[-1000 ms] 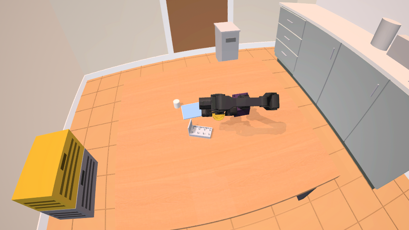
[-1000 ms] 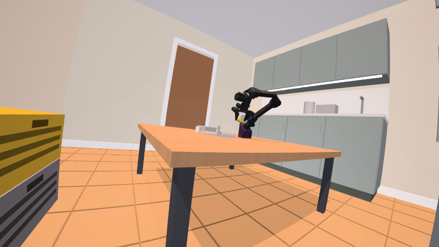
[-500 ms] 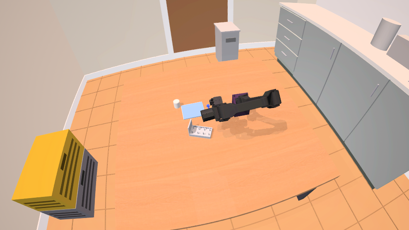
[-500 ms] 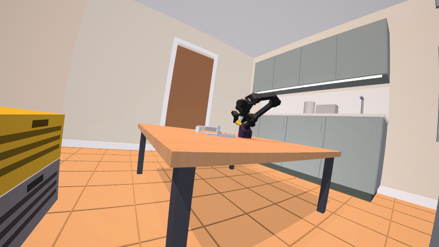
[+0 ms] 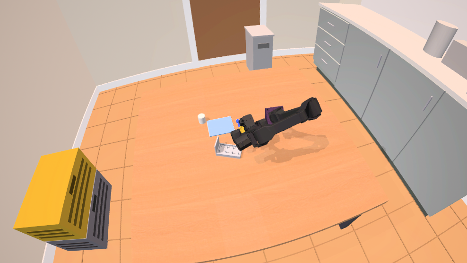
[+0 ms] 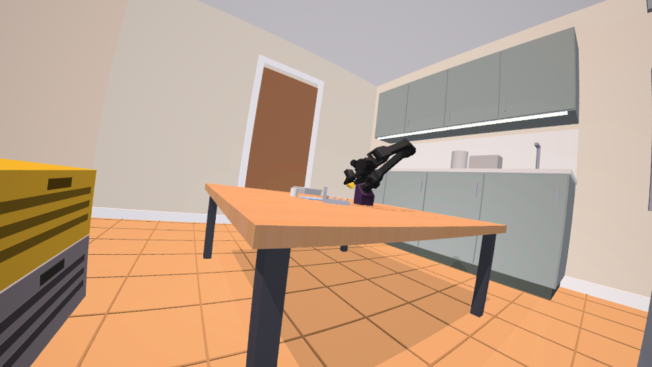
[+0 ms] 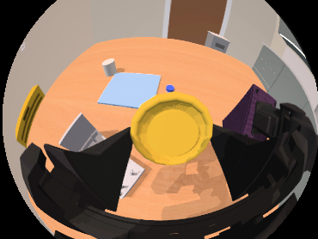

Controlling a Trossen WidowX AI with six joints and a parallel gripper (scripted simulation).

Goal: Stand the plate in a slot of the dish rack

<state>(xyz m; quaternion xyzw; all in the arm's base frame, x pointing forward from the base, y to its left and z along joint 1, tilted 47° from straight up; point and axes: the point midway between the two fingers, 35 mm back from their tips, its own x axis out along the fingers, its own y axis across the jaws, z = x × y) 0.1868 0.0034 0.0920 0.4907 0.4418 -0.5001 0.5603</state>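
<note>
The yellow round plate (image 5: 242, 129) (image 6: 350, 185) (image 7: 172, 129) is held by its two sides between the fingers of my gripper (image 7: 172, 130), which is shut on it. In the wrist view its inner face is toward the camera. It is off the table and steeply tilted; the arm hides much of it in the top view. The pale grey dish rack (image 5: 228, 155) (image 6: 337, 202) (image 7: 79, 131) stands on the table with an upright end panel and short pegs. The plate is above the table near the rack's other end, apart from it. In the wrist view the left finger hides part of the rack.
A light blue square mat (image 5: 220, 126) (image 7: 131, 89) lies behind the rack. A white cup (image 5: 201, 118) (image 6: 293, 192) (image 7: 109, 67) stands beyond its corner. A small blue utensil (image 5: 237, 120) (image 7: 170, 88) lies beside the mat. The arm's purple base (image 5: 268, 117) (image 6: 363, 197) (image 7: 245, 113) is at the right.
</note>
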